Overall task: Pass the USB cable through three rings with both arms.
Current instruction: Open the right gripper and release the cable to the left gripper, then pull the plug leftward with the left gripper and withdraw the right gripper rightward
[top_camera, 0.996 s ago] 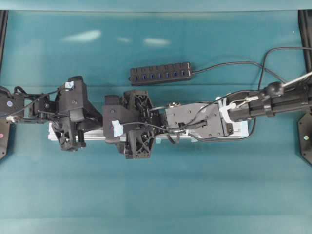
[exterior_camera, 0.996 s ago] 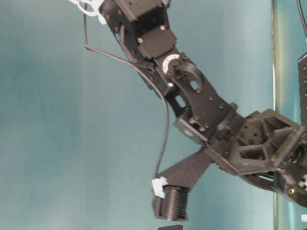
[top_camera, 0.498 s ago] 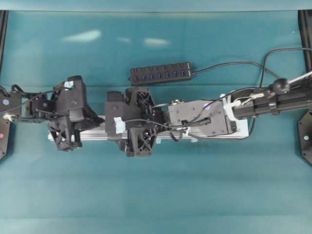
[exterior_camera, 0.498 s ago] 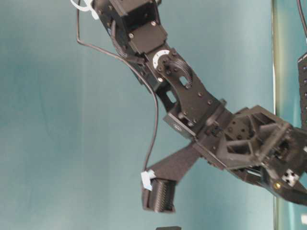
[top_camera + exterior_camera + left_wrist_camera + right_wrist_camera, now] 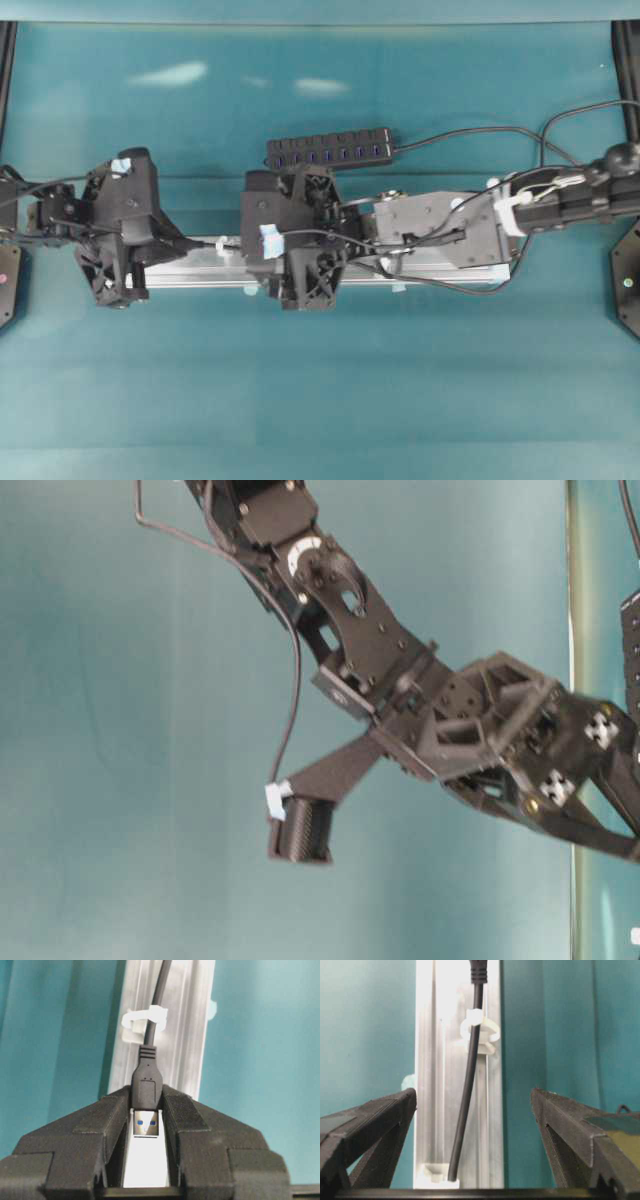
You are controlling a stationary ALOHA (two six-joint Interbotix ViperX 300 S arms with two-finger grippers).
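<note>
Overhead: the left pincer and right pincer face each other along the silver rail on the desk, both arms stretched level over it.

Left wrist view: the left pincer is clamped on the plug of the USB cable, whose cord runs through a whitish ring.

Right wrist view: the right pincer stands wide apart, gripping nothing; the cable passes between its fingers and through the same ring.

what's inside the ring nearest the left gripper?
The USB cable runs through the ring; its plug has come out and is clamped in the left gripper. The other rings are hidden in this view.
</note>
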